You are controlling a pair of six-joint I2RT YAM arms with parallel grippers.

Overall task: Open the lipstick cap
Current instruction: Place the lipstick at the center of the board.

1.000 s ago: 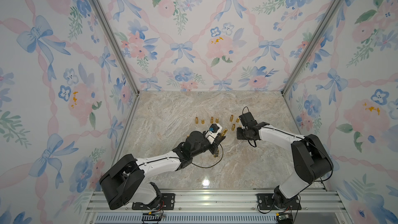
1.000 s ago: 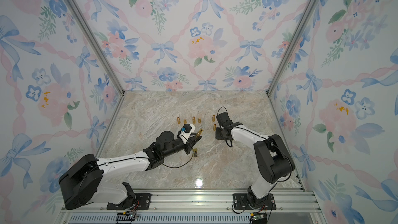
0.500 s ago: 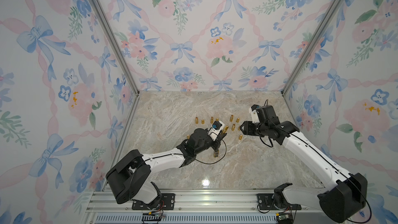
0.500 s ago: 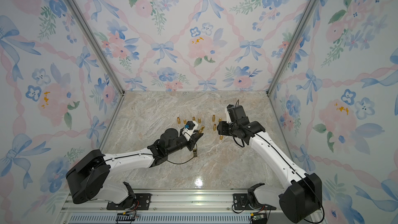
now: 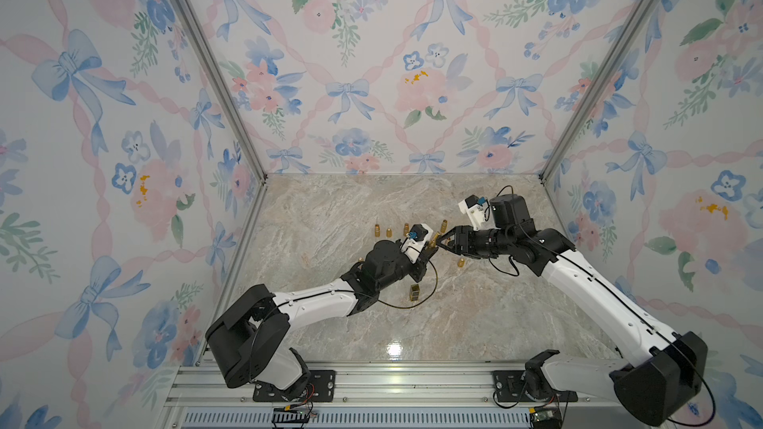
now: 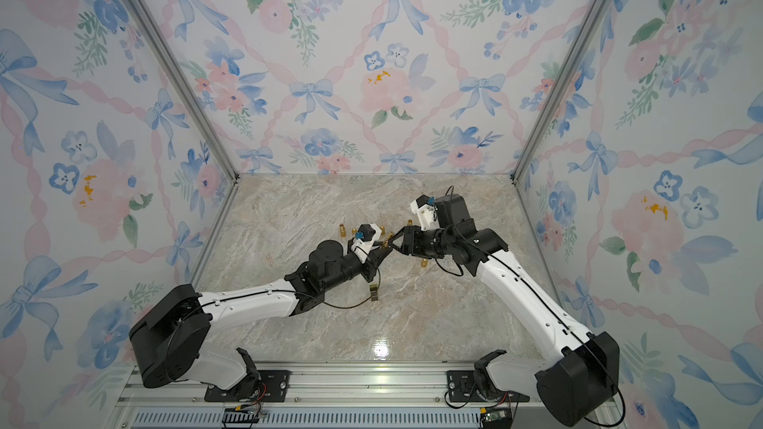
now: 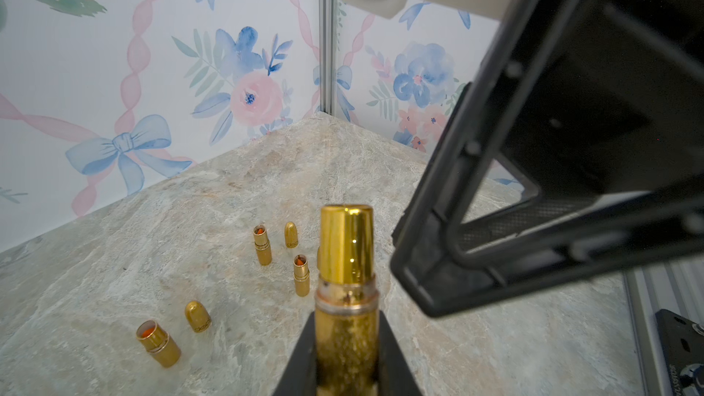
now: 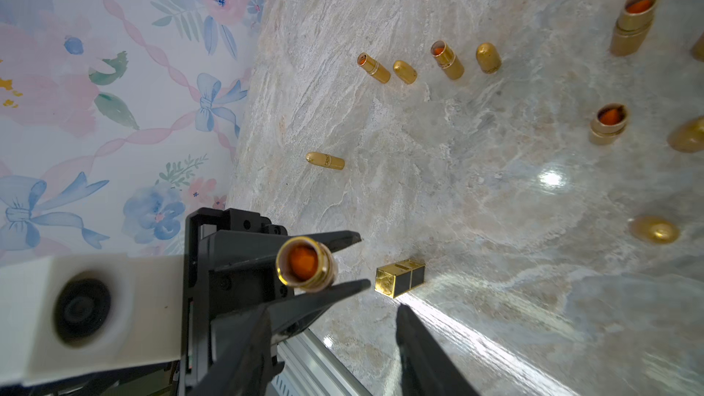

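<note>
Our left claw (image 5: 430,247) is clamped on the gold lipstick (image 8: 304,264), held above the bench (image 8: 495,184). Only the right wrist view shows us its uncapped mouth, orange inside. Lettering on a lying capped tube (image 8: 325,160) we cannot read. Our right claw (image 5: 445,240) gapes empty just beside.

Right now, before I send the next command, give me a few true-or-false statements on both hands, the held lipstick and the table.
1. The left hand grips a shiny gold lipstick tube. True.
2. That tube has its cap on. False: its end is open, with the orange lipstick showing.
3. The right hand holds a gold cap. False: it is open and empty.
4. A square black-and-gold case lies on the marble table. True.
</note>
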